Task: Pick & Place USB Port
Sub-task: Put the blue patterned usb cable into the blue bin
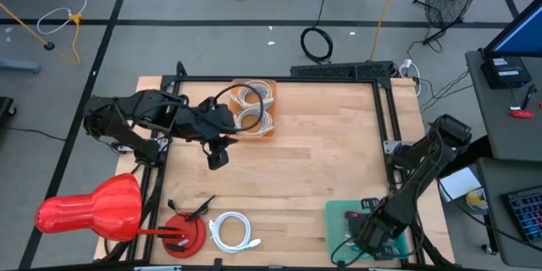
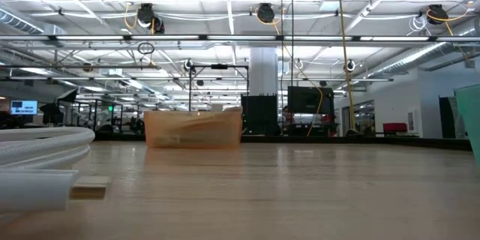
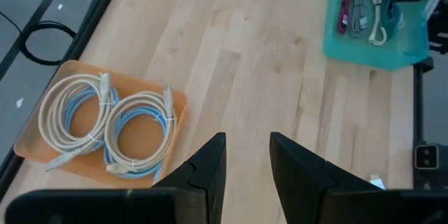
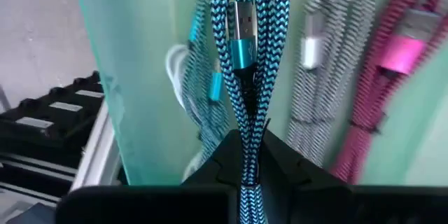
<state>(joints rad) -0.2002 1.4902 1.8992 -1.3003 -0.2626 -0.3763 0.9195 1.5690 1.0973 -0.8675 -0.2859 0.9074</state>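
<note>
Braided blue USB cable (image 4: 246, 77) is limp and light; right hand (image 4: 246, 155) pinches its folded middle over green bin (image 1: 339, 216). Left hand (image 3: 246, 171) half-open, empty.

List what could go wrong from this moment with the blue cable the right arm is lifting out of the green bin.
1. The right tool pinches only the folded blue braided cable low on its loop, so it may slip as it rises.
2. The grey cable and pink cable lie right beside it in the green bin and could snag and be dragged out.
3. The left tool hangs open by the orange tray; the arms' paths could cross.
</note>
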